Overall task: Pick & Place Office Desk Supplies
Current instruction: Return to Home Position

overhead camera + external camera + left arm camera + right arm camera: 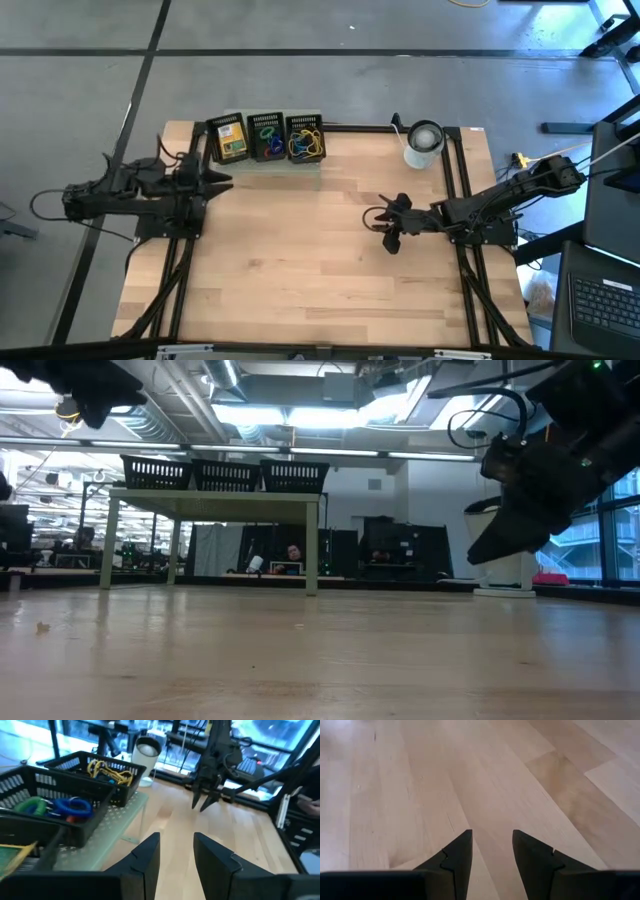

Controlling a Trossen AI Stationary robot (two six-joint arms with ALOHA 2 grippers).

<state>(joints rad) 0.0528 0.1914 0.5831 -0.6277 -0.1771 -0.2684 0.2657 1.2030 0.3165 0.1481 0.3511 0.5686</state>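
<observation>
1. Both pairs are empty. My right fingers are spread with nothing between them, hanging over bare table at its right-middle. My left fingers are spread too, pinching nothing, just beside the left end of the pale green rack.
2. Supplies: every one I can see is binned. Three black bins stand in a row on the rack at the table's far edge. The left bin holds a crayon box, the middle one green and blue coiled cables, the right one a yellow cable with some blue.
3. Judgement: sorting and shelving look finished. I see no loose supply on the table in the high view. What is left is parking both arms.
4. Room: there is open board on every side of the right fingers. The left fingers sit close to the rack and the nearest bin, so a retreat away from them looks safest. The white cup stands well apart, near the far right corner.
</observation>
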